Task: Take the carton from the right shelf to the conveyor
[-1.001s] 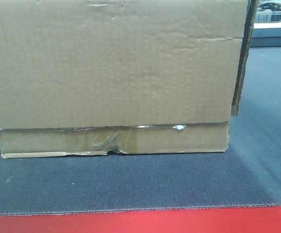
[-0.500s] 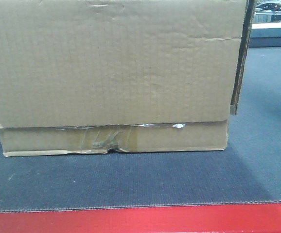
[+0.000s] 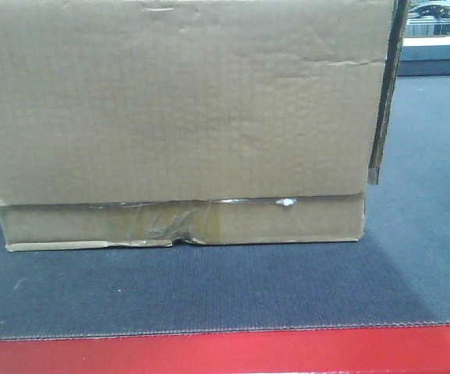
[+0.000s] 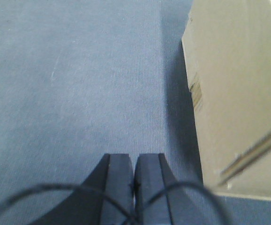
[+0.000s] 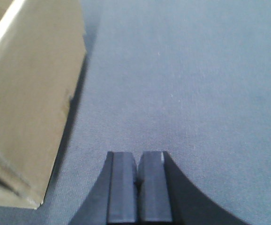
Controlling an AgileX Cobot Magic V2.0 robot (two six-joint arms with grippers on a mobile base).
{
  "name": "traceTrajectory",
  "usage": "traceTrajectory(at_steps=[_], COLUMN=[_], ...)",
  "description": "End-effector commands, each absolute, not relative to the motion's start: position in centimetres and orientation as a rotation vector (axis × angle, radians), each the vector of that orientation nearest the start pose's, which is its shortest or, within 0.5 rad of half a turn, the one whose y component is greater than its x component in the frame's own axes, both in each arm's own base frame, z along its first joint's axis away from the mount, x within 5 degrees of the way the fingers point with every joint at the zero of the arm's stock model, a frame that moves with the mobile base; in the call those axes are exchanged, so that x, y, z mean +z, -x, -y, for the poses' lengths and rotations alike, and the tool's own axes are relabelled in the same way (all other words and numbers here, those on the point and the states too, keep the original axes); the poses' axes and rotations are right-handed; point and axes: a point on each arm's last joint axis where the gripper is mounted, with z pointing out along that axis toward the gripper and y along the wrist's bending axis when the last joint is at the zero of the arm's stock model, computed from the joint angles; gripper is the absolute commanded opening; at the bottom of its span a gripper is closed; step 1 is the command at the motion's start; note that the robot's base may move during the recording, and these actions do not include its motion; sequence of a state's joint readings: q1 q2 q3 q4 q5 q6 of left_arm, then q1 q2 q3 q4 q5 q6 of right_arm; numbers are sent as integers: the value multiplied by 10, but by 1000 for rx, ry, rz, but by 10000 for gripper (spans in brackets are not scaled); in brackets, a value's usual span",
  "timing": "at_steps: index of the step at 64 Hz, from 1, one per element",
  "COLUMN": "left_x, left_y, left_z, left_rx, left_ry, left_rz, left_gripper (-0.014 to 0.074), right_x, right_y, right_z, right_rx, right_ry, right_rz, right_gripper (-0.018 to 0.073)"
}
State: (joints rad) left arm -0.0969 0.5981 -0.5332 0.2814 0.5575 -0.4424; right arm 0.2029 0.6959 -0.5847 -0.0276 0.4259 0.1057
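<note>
Red edge strip (image 3: 225, 352) nearest camera, then conveyor (image 3: 209, 292) belt. Carton (image 3: 178, 117) sits flat on belt, taped seam low on near face. Left gripper (image 4: 134, 180) hangs over bare belt left of carton, jaws together, holding nothing. Right gripper (image 5: 138, 180) same on right side, jaws together, apart from carton. Judged: placement done, release step. Next move: lift arms clear. Far right: dark rail (image 3: 437, 64), out of way.
</note>
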Motion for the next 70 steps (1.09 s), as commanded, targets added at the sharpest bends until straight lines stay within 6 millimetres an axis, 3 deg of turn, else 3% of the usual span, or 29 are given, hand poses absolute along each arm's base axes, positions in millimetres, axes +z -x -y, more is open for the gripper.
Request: traceTrajectory(at_steps=[1, 12, 26, 70], left_x=[300, 308, 312, 312], left_y=[-106, -89, -82, -82], left_z=[-3, -4, -5, -5], left_rx=[-33, -34, -41, -41], left_ry=[168, 149, 150, 150], left_rz=[-1998, -1909, -1868, -1868], left_gripper=[0, 0, 0, 0], right_x=[304, 297, 309, 315], right_y=[-123, -93, -67, -65], right_z=[-24, -17, -12, -12], right_rx=[167, 158, 160, 167], right_ry=[122, 134, 128, 125], right_rz=[-1895, -1734, -1571, -1501], right_gripper=[-69, -69, -69, -69])
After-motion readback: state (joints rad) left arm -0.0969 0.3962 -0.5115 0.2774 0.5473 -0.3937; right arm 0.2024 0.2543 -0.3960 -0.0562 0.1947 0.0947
